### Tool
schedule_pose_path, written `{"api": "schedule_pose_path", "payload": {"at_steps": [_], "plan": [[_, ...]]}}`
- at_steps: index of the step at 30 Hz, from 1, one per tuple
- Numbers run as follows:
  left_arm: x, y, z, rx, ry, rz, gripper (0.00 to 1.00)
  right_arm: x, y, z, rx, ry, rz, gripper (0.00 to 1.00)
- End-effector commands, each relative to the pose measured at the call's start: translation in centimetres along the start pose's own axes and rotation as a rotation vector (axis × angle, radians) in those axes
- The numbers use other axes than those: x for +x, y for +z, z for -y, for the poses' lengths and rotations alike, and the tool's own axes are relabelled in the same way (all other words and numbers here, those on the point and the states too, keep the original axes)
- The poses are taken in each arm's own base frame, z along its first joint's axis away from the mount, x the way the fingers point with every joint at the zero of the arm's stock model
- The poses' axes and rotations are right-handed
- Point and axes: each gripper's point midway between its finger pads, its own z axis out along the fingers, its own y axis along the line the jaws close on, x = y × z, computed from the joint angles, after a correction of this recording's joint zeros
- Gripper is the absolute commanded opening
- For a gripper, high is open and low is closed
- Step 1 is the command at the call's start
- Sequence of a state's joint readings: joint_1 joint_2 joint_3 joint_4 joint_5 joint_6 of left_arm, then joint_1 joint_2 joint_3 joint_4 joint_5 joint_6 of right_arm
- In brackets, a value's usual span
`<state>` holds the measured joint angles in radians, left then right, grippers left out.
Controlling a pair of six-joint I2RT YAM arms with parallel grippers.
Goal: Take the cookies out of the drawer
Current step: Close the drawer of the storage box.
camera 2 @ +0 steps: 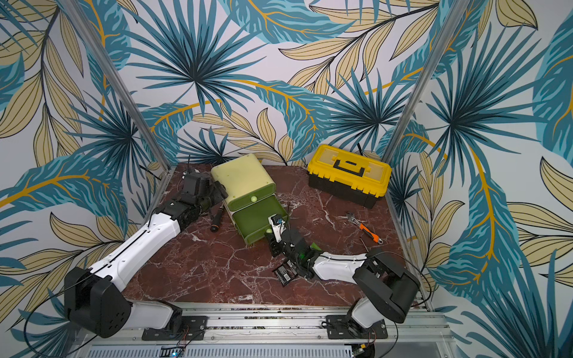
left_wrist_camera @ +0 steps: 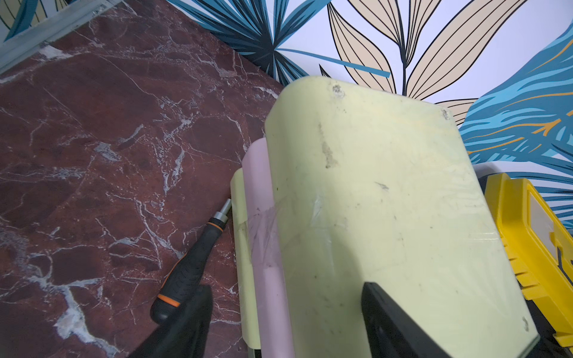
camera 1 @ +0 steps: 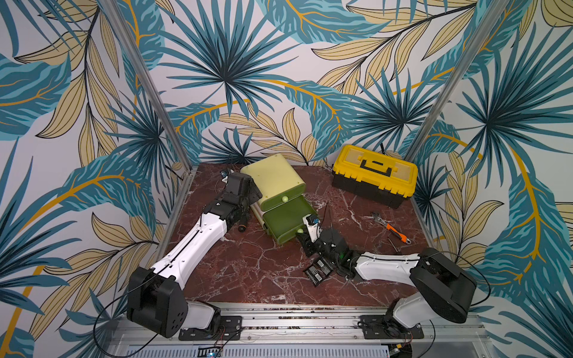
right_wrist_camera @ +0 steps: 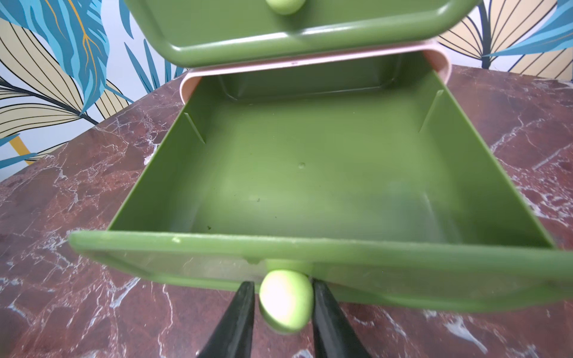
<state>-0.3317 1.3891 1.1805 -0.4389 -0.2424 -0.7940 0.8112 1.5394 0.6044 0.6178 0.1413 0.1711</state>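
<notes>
The lower green drawer [right_wrist_camera: 310,173] of the pale yellow cabinet [camera 1: 273,176] is pulled out, and its inside holds nothing. My right gripper [right_wrist_camera: 283,285] is shut on the drawer's round light-green knob [right_wrist_camera: 285,299], which also shows in both top views [camera 1: 299,231] [camera 2: 269,231]. Two of the cookies, black packets with white print [camera 1: 317,272] [camera 2: 286,273], lie on the table beside my right wrist. My left gripper [left_wrist_camera: 286,286] stands open astride the cabinet's upper left edge: one finger is over the top and the other hangs beside the wall. It also shows in a top view [camera 1: 252,190].
A black screwdriver [left_wrist_camera: 186,272] [camera 1: 243,224] lies against the cabinet's left side. A yellow toolbox [camera 1: 375,175] stands at the back right. An orange-handled wrench [camera 1: 392,229] lies in front of it. The upper drawer [camera 1: 280,200] is shut. Patterned walls close in the marble table [camera 1: 248,272].
</notes>
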Motion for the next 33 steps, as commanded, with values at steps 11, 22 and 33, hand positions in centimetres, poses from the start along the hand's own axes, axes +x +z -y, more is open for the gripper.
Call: {"api": "schedule_pose_path", "payload": {"at_steps": [11,22,33], "plan": [[1.7,0.0,-1.8,-0.048,0.021,-0.056,0.80,-3.2,4.6,0.2,0.012,0.025,0.084,0.35],[1.8,0.1,-2.0,-0.051,0.019,-0.060,0.80,-4.4,7.5,0.0,0.014,0.047,0.119,0.35],[2.0,0.1,-2.0,-0.053,0.020,-0.063,0.80,-5.5,9.7,-0.4,0.007,0.055,0.147,0.35]]}}
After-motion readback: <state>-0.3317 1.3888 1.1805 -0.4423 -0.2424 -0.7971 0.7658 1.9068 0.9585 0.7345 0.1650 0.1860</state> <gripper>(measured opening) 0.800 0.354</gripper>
